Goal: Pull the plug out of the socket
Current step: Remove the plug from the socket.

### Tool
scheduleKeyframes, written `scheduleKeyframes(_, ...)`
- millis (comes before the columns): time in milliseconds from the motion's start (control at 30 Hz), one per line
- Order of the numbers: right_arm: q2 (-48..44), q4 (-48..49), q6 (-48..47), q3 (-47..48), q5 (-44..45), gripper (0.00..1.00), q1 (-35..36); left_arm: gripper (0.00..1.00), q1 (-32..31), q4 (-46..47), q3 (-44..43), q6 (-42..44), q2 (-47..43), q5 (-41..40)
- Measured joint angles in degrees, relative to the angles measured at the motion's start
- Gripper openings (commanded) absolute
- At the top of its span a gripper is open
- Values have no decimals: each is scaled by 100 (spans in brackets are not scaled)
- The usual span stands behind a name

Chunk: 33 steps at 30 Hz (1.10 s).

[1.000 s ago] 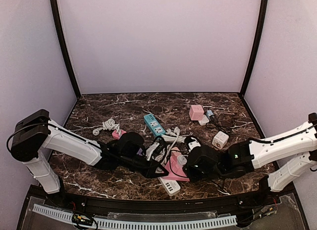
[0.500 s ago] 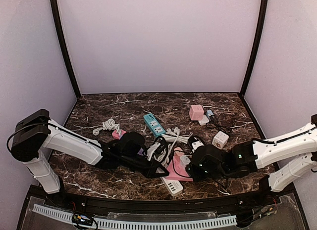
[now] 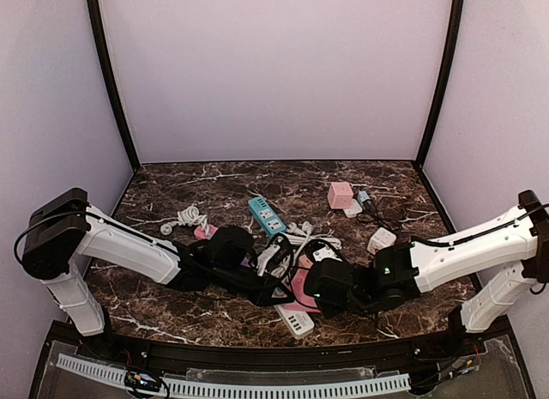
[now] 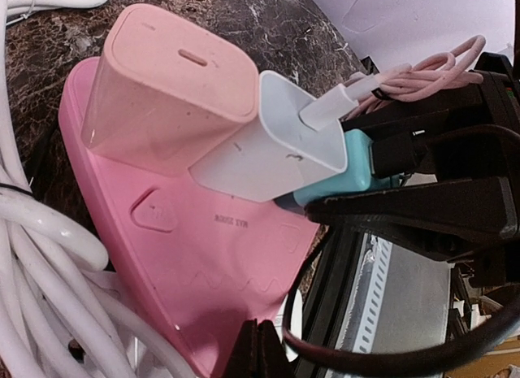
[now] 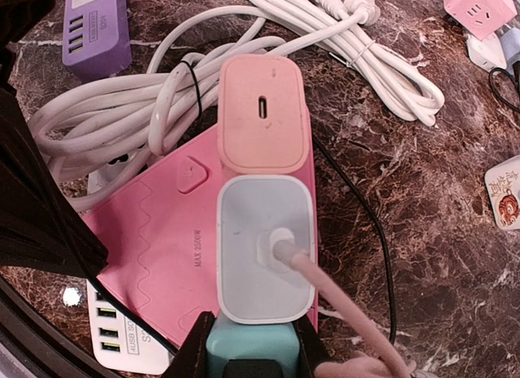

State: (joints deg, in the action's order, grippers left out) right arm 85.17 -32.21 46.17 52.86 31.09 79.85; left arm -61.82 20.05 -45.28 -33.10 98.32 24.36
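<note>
On the marble table (image 3: 214,180) the right gripper (image 5: 250,349) pinches the teal plug (image 4: 345,179), apparently not yet out of the pink power strip (image 5: 162,256); the left gripper (image 4: 258,349) is pressed together.

Pressed into the top of the pink power strip (image 5: 162,256), my right wrist camera reads "MAX 2500W". From my left wrist the same strip shows a short line of raised letters, "MAX 2500W". The white USB strip (image 5: 122,333) lying under it has tiny grey print beside its ports, too small to read. The white cube (image 5: 505,191) on the counter (image 5: 422,150) bears a round red emblem, and I cannot tell its characters.
</note>
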Motion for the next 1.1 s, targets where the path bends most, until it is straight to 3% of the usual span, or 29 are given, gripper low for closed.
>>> scheduleKeyframes(200,-103,13,22,-20,-39,0,0,1,0,-20,-17,46,13,4)
scheduleKeyframes(667,-1314,872,234,-870,-861,0,-452,1,-2,-4,-46,66,57,17)
scheduleKeyframes(1100,-807,898,175,-501,-922,0,-330,1,0,-39,-107,103,83,13)
